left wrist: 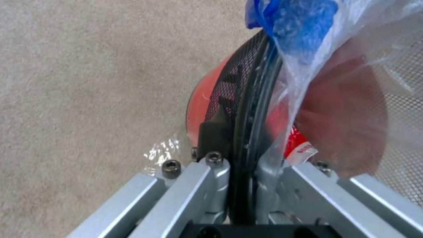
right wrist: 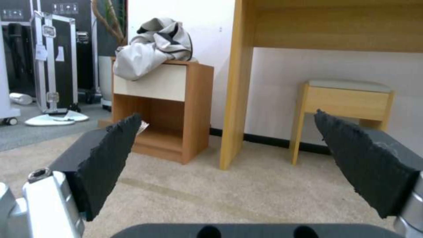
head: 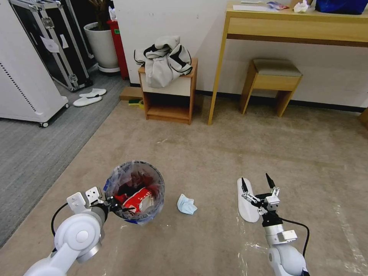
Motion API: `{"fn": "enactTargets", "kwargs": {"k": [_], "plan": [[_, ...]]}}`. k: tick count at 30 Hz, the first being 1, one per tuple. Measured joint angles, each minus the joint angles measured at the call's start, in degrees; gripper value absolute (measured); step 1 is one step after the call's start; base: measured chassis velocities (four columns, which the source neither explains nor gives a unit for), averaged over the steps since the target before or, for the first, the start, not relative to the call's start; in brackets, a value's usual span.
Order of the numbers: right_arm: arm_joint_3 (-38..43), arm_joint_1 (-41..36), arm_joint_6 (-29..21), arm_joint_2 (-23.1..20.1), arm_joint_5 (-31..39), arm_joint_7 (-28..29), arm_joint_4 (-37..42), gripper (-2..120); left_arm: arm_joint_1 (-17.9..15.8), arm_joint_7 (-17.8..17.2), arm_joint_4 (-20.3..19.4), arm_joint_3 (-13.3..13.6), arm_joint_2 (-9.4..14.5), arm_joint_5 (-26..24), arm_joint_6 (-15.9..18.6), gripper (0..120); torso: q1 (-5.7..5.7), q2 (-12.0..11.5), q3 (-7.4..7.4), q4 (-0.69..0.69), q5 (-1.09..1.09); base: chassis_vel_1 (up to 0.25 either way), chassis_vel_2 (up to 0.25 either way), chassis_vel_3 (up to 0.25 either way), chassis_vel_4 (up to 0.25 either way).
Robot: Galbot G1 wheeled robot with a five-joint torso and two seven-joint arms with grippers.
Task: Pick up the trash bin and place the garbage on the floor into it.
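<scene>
My left gripper (head: 115, 205) is clamped on the near rim of the trash bin (head: 135, 191); the left wrist view shows the fingers (left wrist: 211, 132) pinched tight on the rim and bag liner (left wrist: 308, 43). The bin sits tilted toward me over the floor (head: 214, 153), with a red-and-white carton (head: 140, 201) and red wrappers inside. A light blue face mask (head: 186, 204) lies on the carpet just beside the bin, toward my right arm. A flat white slipper (head: 246, 200) lies farther right. My right gripper (head: 257, 183) hovers spread wide and empty, one fingertip over the slipper, the other clear of it. Two more white slippers (head: 89, 96) sit side by side on the grey carpet (head: 30, 153).
</scene>
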Motion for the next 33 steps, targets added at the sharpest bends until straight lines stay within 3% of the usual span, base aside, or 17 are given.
{"fn": "enactTargets", "kwargs": {"k": [21, 28, 30, 31, 33], "plan": [[0.03, 2.01, 0.96, -0.45, 0.56, 0.12, -2.49, 100, -0.63, -0.06, 0.82, -0.13, -0.16, -0.32, -0.18, 1, 0.00, -0.01, 0.00, 0.00, 0.01, -0.028, 0.030, 0.032, -0.030], [-0.20, 4.51, -1.32, -4.43, 1.10, 1.08, -3.55, 100, -1.11, -0.06, 1.14, -0.28, 0.09, -0.89, -0.24, 1, 0.00, 0.00, 0.00, 0.00, 0.01, 0.000, 0.000, 0.000, 0.000], [-1.37, 5.47, -2.91, -6.68, 1.94, 1.68, -3.99, 100, -1.21, -0.06, 1.15, -0.30, 0.13, -1.02, -0.26, 1, 0.00, 0.00, -0.01, 0.00, 0.00, 0.000, 0.000, 0.000, 0.000], [-3.51, 7.01, -4.85, -10.41, 3.94, 2.37, -4.91, 100, -1.27, -0.07, 1.17, -0.31, 0.20, -1.16, -0.26, 1, 0.00, 0.00, 0.00, 0.00, 0.03, 0.000, 0.000, 0.000, 0.000], [-4.03, 7.52, -5.50, -11.64, 4.57, 2.54, -5.23, 100, -1.29, -0.08, 1.18, -0.31, 0.21, -1.18, -0.26, 1, 0.00, 0.00, -0.01, 0.00, 0.05, 0.000, 0.000, 0.000, 0.000]]}}
